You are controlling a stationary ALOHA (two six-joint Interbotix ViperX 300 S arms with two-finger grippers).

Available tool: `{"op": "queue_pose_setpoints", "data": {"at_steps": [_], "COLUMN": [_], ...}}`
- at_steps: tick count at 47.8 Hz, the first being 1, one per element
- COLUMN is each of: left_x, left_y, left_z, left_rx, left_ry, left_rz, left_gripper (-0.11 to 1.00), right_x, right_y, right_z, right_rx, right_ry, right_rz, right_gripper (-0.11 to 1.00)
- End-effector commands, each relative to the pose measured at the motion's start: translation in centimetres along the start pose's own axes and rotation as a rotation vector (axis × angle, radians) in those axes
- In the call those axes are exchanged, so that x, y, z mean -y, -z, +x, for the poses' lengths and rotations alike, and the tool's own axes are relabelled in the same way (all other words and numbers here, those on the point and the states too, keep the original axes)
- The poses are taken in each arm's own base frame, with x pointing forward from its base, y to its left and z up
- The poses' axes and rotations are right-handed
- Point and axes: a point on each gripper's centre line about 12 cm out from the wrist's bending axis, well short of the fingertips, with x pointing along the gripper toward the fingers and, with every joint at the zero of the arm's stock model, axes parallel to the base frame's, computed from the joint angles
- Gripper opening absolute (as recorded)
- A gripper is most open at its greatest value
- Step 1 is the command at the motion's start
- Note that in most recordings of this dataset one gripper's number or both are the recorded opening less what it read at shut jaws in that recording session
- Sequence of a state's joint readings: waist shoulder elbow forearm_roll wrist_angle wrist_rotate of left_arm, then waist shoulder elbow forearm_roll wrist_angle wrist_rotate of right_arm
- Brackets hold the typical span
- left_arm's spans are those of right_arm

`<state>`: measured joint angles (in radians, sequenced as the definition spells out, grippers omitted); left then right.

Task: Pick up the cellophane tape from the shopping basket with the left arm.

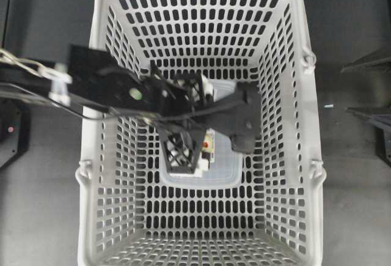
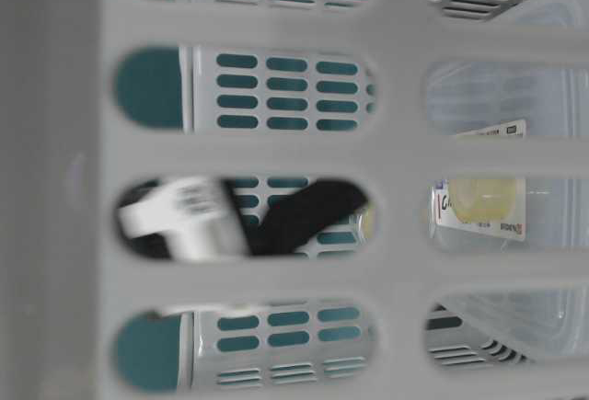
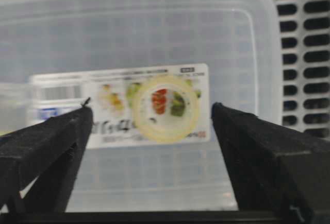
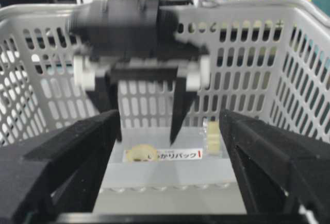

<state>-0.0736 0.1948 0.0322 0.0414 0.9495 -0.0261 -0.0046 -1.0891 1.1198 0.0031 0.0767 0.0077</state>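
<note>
The cellophane tape is a small pale-yellow ring lying flat on the printed label of a large clear container on the floor of the shopping basket. My left gripper is open and hangs above the container, one finger on each side of the tape, not touching it. In the overhead view the left gripper partly hides the tape. The right wrist view shows the left gripper just above the tape. My right gripper is open and empty, outside the basket.
The clear container fills the middle of the basket floor. A second small pale-yellow item lies on it near the label's other end. The slotted basket walls rise on all sides of the left gripper.
</note>
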Motion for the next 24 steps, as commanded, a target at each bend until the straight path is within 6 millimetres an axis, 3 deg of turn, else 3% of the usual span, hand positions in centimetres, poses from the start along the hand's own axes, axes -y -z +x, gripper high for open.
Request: {"op": "queue_pose_setpoints", "data": {"at_steps": [1, 24], "left_x": [0.2, 0.4], "left_y": [-0.4, 0.7], "left_z": [0.1, 2.6], "left_rx": [0.008, -0.003], "left_ry": [-0.001, 0.002], "left_rz": [-0.008, -0.022], "left_gripper": [0.90, 0.90], "right_x": [0.0, 0.1], "right_y": [-0.4, 0.0], "right_z": [0.1, 0.0], "right_rx": [0.014, 0.008], "right_ry": [0.001, 0.004], "right_rz": [0.003, 0.004], "right_gripper": [0.75, 0.75]}}
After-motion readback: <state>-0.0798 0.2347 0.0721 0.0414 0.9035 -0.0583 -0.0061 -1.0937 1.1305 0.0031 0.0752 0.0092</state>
